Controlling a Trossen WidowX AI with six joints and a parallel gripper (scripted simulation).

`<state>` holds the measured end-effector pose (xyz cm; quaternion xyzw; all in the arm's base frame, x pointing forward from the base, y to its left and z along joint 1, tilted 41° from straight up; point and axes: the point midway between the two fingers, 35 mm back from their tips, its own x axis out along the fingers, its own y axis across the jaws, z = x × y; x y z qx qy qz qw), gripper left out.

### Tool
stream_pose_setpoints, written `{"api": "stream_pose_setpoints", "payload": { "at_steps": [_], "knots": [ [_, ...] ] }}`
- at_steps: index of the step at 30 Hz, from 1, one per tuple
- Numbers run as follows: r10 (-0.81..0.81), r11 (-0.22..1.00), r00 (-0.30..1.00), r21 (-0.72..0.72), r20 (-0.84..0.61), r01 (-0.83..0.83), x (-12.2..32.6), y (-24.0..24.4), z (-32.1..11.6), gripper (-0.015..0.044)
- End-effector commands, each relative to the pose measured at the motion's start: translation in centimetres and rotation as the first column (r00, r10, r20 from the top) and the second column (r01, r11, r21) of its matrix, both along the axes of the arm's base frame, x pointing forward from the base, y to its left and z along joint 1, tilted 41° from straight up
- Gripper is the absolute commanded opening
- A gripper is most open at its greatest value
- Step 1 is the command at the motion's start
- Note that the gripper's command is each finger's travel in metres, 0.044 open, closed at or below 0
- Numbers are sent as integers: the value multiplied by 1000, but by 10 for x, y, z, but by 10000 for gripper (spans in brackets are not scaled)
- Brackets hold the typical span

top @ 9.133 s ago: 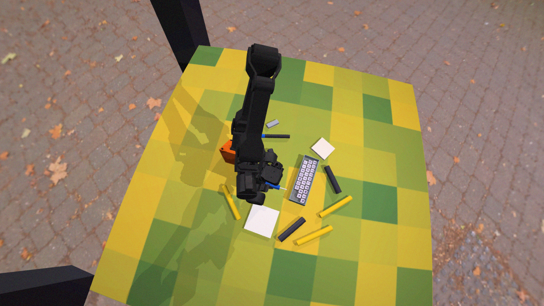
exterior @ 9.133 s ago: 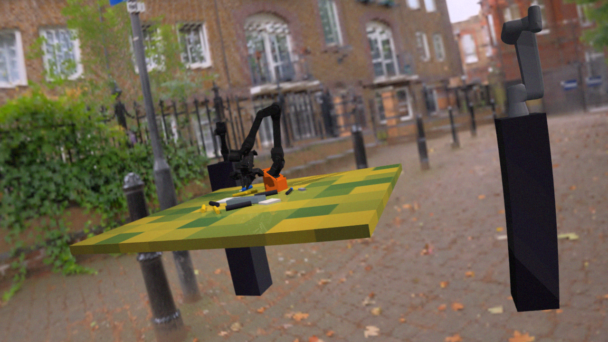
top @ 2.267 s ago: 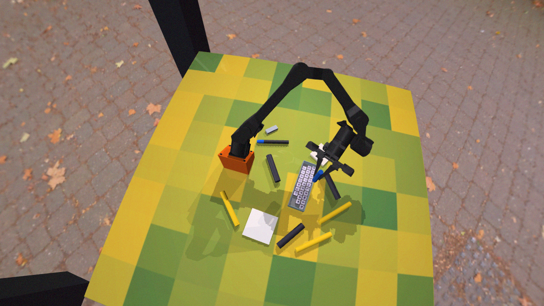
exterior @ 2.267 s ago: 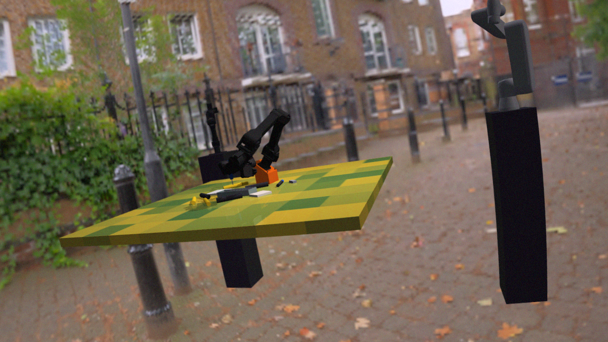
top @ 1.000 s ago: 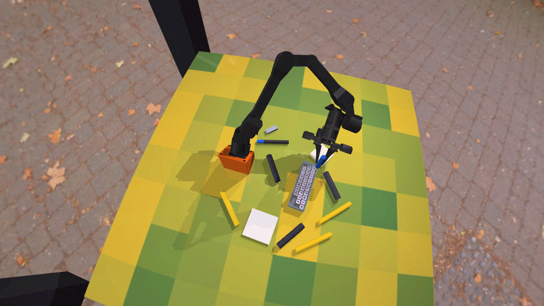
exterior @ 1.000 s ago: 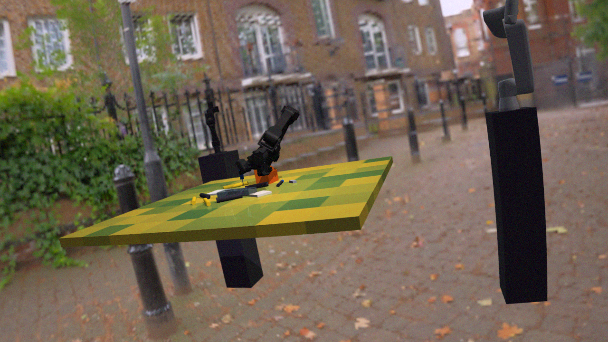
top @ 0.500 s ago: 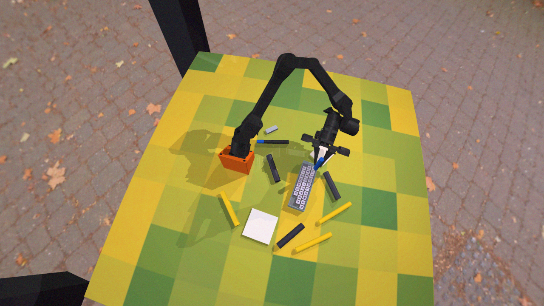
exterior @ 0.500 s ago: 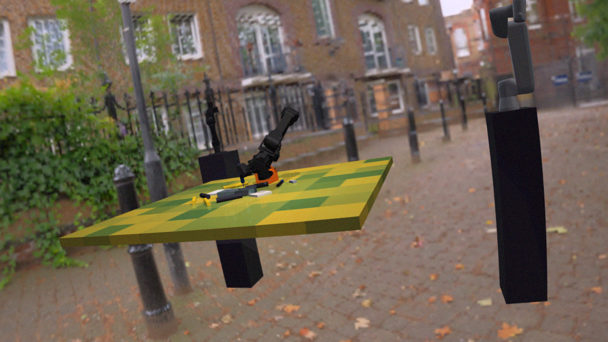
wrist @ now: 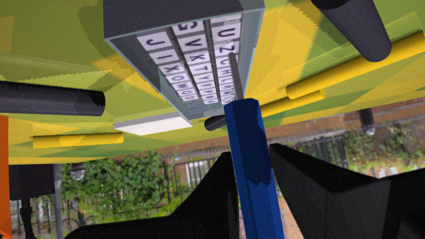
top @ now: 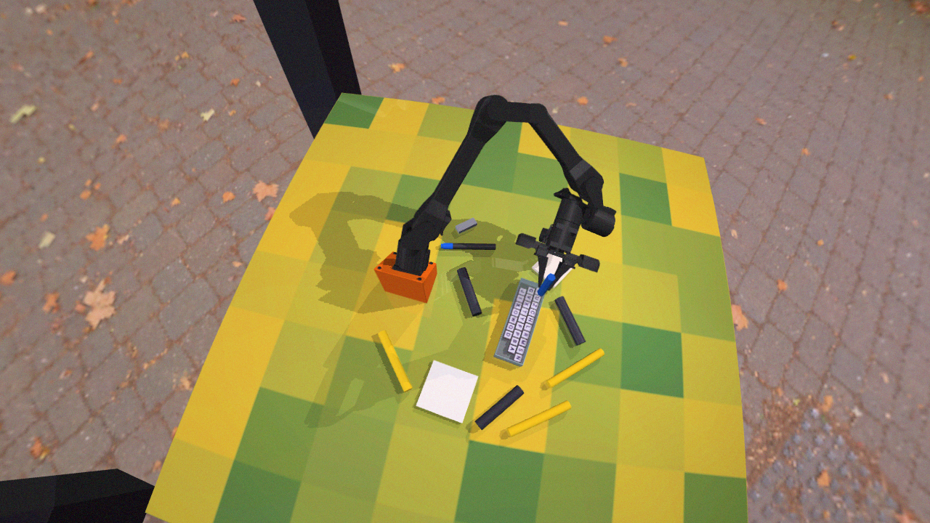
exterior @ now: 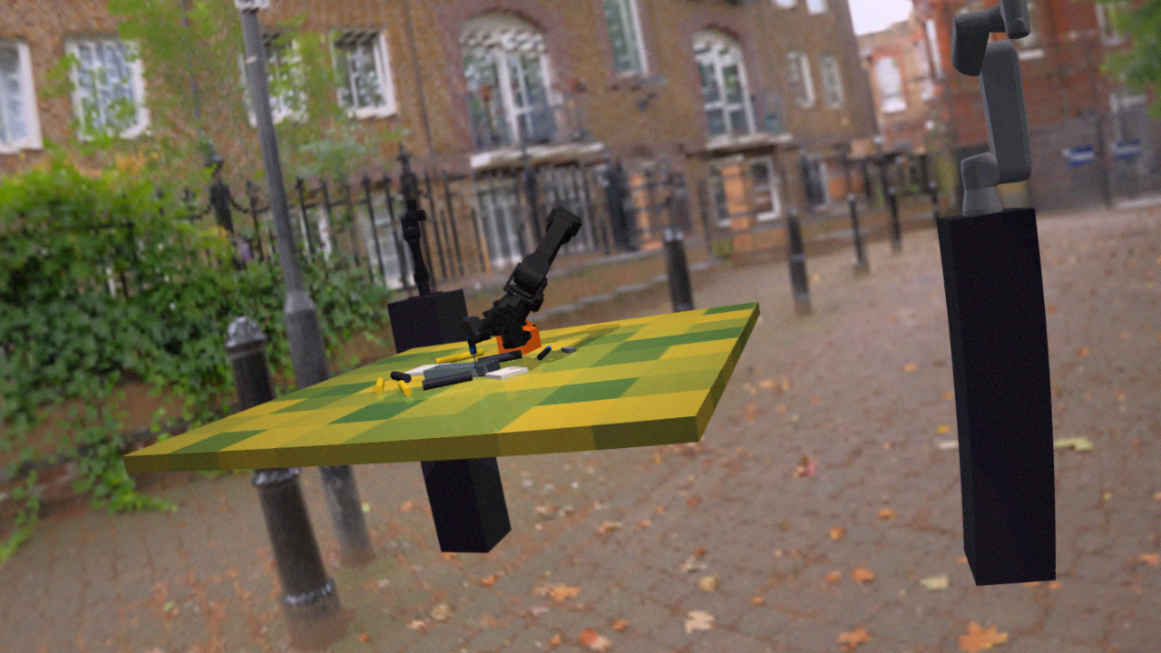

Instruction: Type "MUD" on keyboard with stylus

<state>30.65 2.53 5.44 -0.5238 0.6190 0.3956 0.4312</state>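
Note:
My gripper [top: 547,280] [wrist: 250,156] is shut on the blue stylus [top: 546,285] [exterior: 472,347] [wrist: 254,166], whose thin grey tip points down over the keyboard. The grey keyboard [top: 508,357] [exterior: 450,372] [wrist: 166,14] has three columns of white lettered keys. In the wrist view the tip overlaps the lower part of the Z key [wrist: 225,48], just beside the U key [wrist: 226,32]. I cannot tell if the tip touches a key. The D key [top: 508,335] ends the left column. The M key is too small and foreshortened to place surely.
Black bars [top: 469,291] [top: 570,320] [top: 499,407] and yellow sticks [top: 394,361] [top: 573,368] [top: 536,418] lie around the keyboard. A white block [top: 447,391] is at the front, and another is under the gripper. A black-and-blue pen [top: 471,246] and a grey block [top: 466,225] lie near the orange base [top: 404,284].

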Motion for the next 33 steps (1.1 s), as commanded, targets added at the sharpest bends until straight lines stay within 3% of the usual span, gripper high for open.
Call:
{"api": "stream_pose_setpoints", "payload": {
  "at_steps": [1, 33],
  "knots": [
    [-4, 1000, 1000, 2, -2, 4, 0, 2, -3, 81],
    [-4, 1000, 1000, 2, -2, 4, 0, 9, -11, 81]
  ]
}}
